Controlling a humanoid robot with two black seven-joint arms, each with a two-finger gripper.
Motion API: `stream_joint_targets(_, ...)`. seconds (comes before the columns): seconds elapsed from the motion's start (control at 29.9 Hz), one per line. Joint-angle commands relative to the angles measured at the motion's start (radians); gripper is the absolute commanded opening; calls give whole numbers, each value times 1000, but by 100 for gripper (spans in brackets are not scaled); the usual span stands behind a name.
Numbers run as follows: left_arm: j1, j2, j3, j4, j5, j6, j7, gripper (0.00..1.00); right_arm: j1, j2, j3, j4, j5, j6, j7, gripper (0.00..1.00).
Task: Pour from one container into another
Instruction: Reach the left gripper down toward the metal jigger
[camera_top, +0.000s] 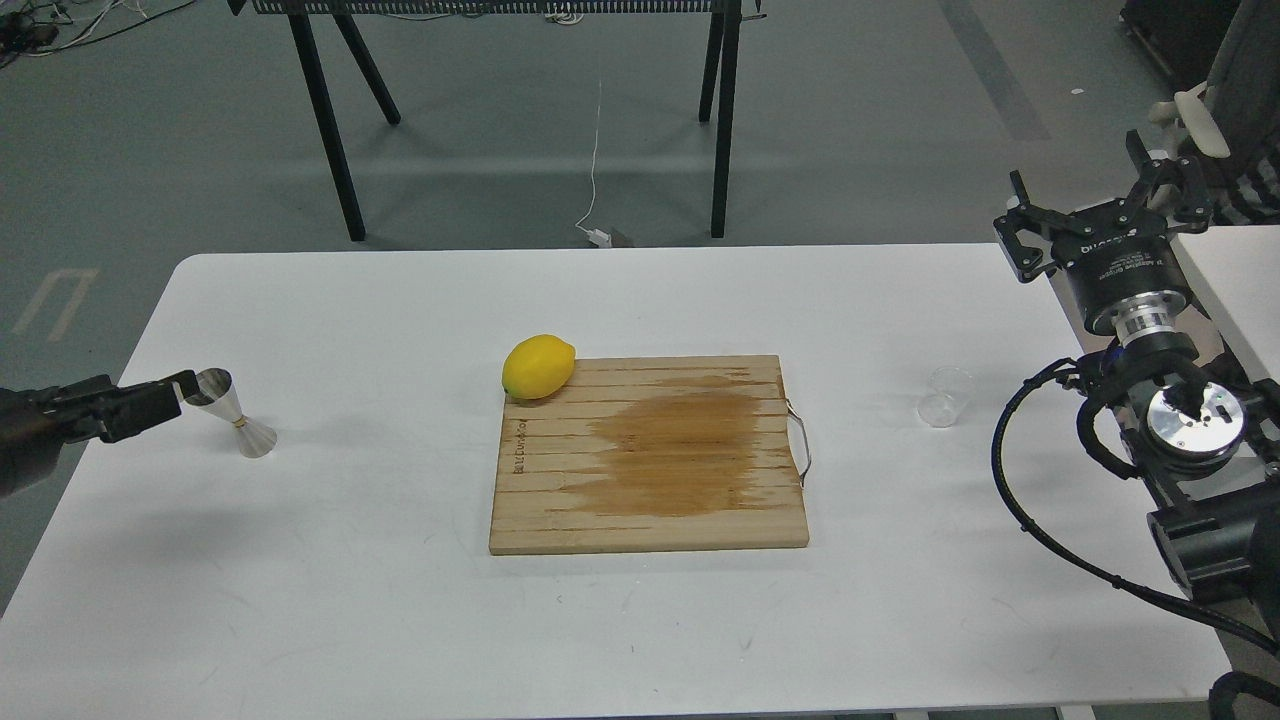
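At the table's left edge, the left gripper (190, 385) is seen side-on, overlapping in view the upper cone of the shiny steel hourglass jigger (240, 415); whether it grips cannot be told. Far right, the small clear round cup (946, 397) stands below the right gripper (1095, 200), whose fingers are spread.

A white table (620, 620) with rounded corners fills the near half of the scene under even, flat light. Beyond it lies a grey-green floor (850, 130), where a black-legged stand (330, 130) straddles the far centre. A white cable (596, 150) trails down to a plug on the floor. More cables lie far left.
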Motion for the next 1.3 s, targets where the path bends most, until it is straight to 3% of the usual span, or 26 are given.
stream_joint_targets(0.0, 57, -53, -4, 37, 6, 6, 14, 100, 1, -6, -5, 2, 0, 0, 0, 100)
stream_joint_targets(0.17, 79, -114, -6, 93, 3, 32, 28, 100, 1, -7, -5, 2, 0, -2, 0, 100)
stream_joint_targets(0.53, 171, -312, -44, 254, 7, 196, 29, 100, -1, -9, -6, -4, -2, -3, 0, 100)
stream_joint_targets(0.77, 250, -440, -159, 361, 52, 222, 60, 100, 1, -10, -8, -5, -3, -3, 0, 100)
stream_joint_targets(1.07, 252, -570, -167, 539, 85, 322, 95, 99, 1, -9, -32, 1, -3, 1, 2, 100)
stream_joint_targets(1.27, 250, -627, -167, 617, 87, 328, 100, 99, 1, -10, -32, -2, -3, 1, 2, 100)
